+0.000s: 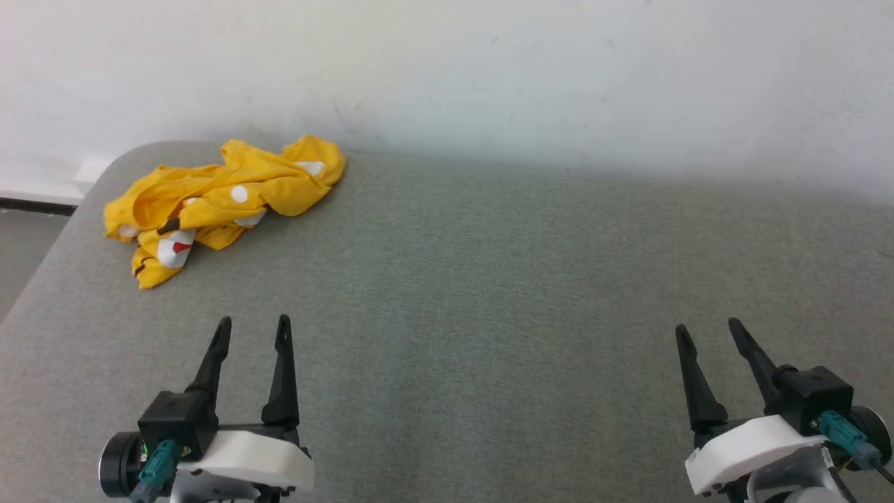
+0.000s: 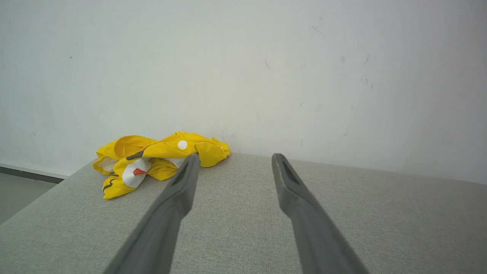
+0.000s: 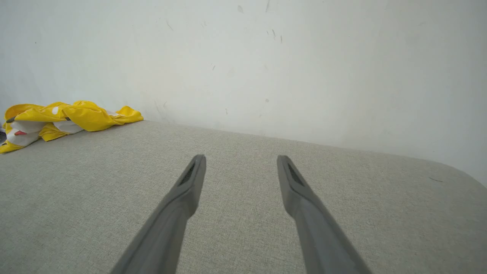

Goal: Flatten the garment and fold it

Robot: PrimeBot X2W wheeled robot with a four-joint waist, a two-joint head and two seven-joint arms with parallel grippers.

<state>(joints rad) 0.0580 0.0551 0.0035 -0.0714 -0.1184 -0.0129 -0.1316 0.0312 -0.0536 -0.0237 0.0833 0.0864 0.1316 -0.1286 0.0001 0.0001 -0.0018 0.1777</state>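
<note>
Nothing started — garment (image 1: 223,202) crumpled at the far left corner, my left gripper (image 1: 253,327) and right gripper (image 1: 709,332) wide and empty — next, reach and spread it.

One crumpled mustard-yellow cloth garment (image 1: 223,202) is lying far left on one grey fabric-covered table (image 1: 489,279). Two grippers are hovering near, the left gripper (image 1: 253,320) and the right gripper (image 1: 706,325), each spreading two long dark fingers.

The crumpled mustard-yellow cloth T-shirt (image 1: 223,202) lies on the grey fabric-covered table (image 1: 489,279), at its far left corner, just before the pale wall (image 1: 489,70). The dark two-fingered left gripper (image 1: 253,321) is near left and the dark two-fingered right gripper (image 1: 707,325) near right, both well apart from it.
</note>
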